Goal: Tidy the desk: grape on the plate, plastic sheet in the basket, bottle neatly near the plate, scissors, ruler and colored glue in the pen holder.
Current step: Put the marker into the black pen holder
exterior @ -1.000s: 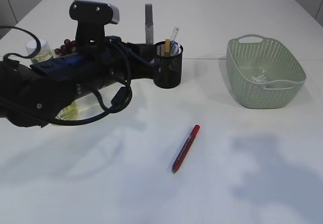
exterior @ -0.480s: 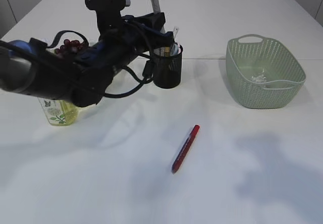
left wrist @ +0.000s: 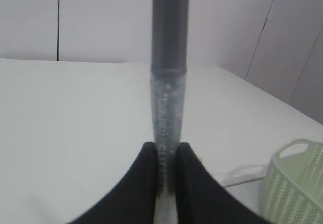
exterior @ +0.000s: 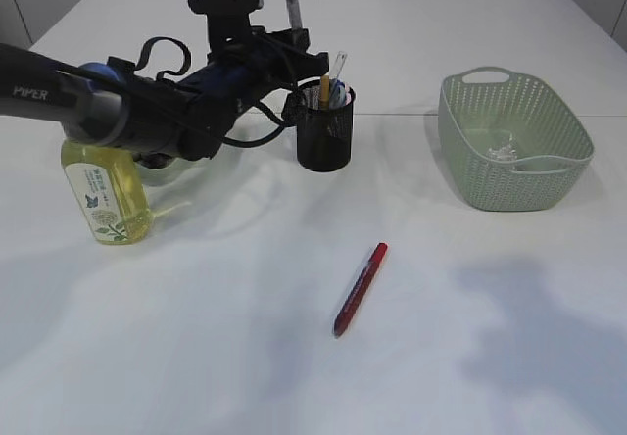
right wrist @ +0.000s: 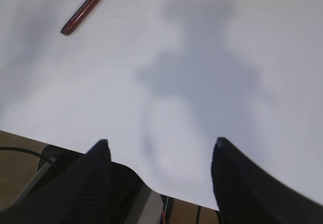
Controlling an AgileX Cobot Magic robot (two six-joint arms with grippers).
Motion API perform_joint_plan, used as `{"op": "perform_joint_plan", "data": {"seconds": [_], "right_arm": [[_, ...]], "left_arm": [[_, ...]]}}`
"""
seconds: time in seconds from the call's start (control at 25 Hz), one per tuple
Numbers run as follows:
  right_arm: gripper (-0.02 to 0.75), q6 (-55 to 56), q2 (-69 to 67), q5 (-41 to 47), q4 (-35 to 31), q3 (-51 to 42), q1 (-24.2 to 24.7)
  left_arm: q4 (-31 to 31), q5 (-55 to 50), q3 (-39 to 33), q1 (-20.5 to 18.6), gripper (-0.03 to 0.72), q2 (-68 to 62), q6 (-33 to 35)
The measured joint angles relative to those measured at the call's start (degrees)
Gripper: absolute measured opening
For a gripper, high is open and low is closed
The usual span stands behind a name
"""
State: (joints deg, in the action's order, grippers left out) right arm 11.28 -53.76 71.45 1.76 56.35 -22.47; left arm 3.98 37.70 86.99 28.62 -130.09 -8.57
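I am pinching a silver glitter glue tube (left wrist: 170,82) in my left gripper (left wrist: 166,176), holding it upright just above and left of the black mesh pen holder (exterior: 325,139). My right gripper (right wrist: 159,158) is hanging spread apart, holding nothing. A red glue pen (exterior: 360,289) is lying in front of the pen holder, the green basket (exterior: 472,175) sitting to its right
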Motion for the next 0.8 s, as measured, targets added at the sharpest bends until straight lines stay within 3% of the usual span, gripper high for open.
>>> {"op": "perform_joint_plan", "data": {"seconds": [0.44,0.8], "right_arm": [[0.490,0.00,0.00,0.00,0.28,0.00,0.00],[0.489,0.00,0.00,-0.44,1.45,0.00,0.00]], "left_arm": [[-1.15,-3.76,6.91,0.00,0.059,-5.54,0.00],[-1.15,-4.45,7.56,0.00,0.060,-6.25,0.00]]}}
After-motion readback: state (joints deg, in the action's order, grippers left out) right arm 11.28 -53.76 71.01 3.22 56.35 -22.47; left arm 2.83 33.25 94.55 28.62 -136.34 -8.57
